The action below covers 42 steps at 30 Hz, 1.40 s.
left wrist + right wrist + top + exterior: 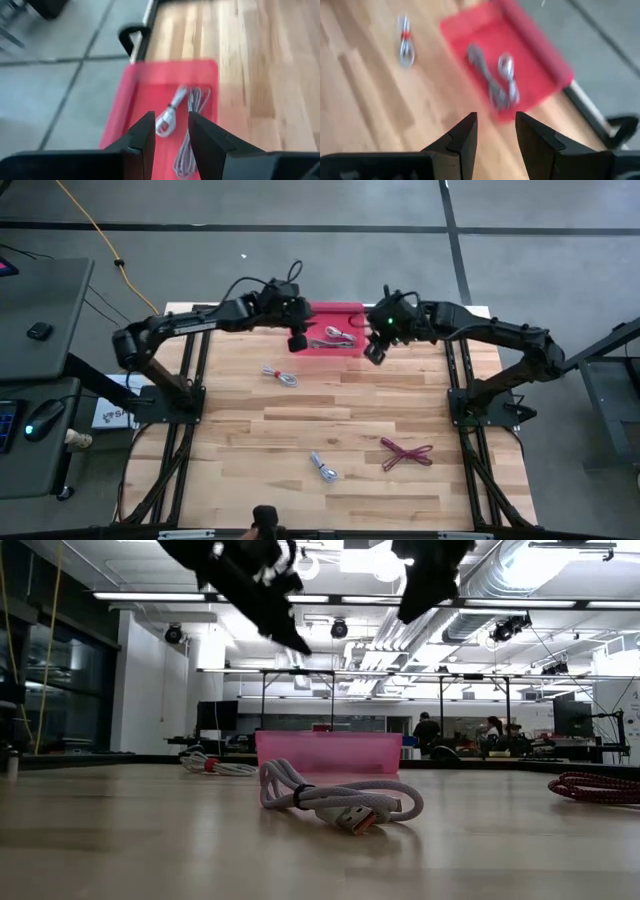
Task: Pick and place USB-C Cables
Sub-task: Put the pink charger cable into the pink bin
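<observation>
Nearest the desk's (pixel 250 430) front edge lie a grey cable (pixel 323 469) and the red cable (pixel 405 453). Mid-desk lies a third cable (pixel 281 376). At the far edge, the pink tray (pixel 352 313) holds two grey cables (pixel 335 337). The left hand (pixel 298 340) and right hand (pixel 375 352) hover beside the tray, both released and empty. Some printed letters are visible on a white box left of the desk.

Both arms reach inward over the far part of the table and almost meet in the middle. The left gripper (pixel 297 340) hangs in the air, its fingers (pixel 145 142) a little apart — holding nothing. The right gripper (pixel 374 353) hangs opposite, fingers (pixel 465 137) apart too, also without load.
</observation>
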Each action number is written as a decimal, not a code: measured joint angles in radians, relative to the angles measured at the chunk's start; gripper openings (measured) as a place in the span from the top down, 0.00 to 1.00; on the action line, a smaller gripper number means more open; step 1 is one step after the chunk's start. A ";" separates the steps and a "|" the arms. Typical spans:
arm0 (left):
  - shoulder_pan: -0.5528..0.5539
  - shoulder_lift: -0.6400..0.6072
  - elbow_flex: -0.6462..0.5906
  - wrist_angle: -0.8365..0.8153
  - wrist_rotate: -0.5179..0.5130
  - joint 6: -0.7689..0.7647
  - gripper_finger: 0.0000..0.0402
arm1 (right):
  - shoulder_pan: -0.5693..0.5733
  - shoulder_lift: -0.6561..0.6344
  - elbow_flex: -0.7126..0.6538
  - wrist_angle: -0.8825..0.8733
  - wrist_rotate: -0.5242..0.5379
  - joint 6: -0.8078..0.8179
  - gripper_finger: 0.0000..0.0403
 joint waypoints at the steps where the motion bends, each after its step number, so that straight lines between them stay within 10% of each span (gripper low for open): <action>1: -0.006 -0.020 0.000 0.003 -0.008 -0.001 0.76 | 0.012 0.000 0.000 -0.035 -0.001 0.021 0.69; 23: -0.039 -0.196 0.000 -0.132 -0.042 -0.109 0.76 | 0.398 0.000 0.000 -0.462 -0.129 0.404 0.48; 42: -0.150 -0.196 0.000 -0.329 -0.043 -0.115 0.76 | 0.713 0.001 -0.265 -0.226 -0.149 0.535 0.48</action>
